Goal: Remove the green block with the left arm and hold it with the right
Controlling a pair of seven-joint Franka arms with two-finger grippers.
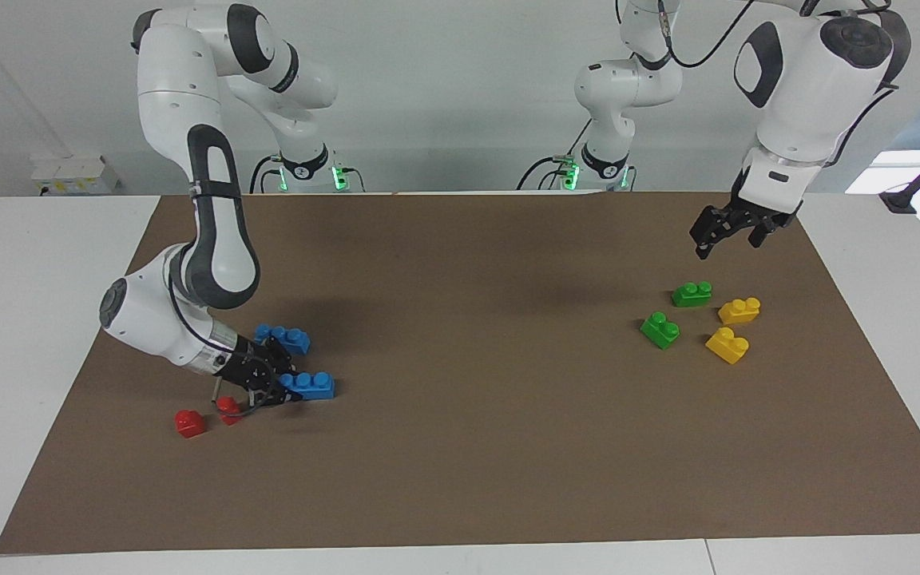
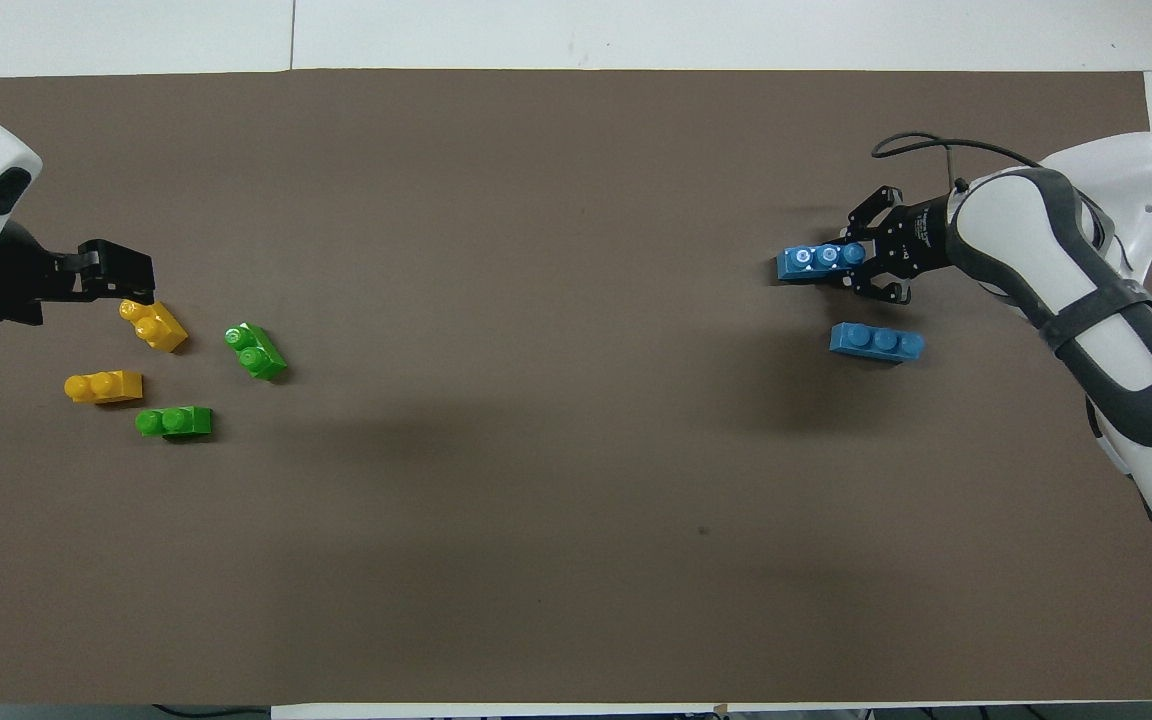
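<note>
The left hand [image 1: 731,231] hangs in the air with its fingers spread wide and holds nothing. Both green blocks [image 1: 660,329] [image 1: 691,294] lie on the table [image 1: 468,479] below it, beside two yellow bricks [image 1: 727,345]. The right hand [image 1: 264,383] is low at a blue brick [image 1: 308,386], touching it; its grip cannot be told.

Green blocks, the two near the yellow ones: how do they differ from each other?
The nearer green block lies square to the edges of the brown mat; the farther green block sits at a slant. The nearer green block is closer to the left arm's end of the table, the farther green block closer to the middle. Both are bright green, two-studded, studs up, unheld.
</note>
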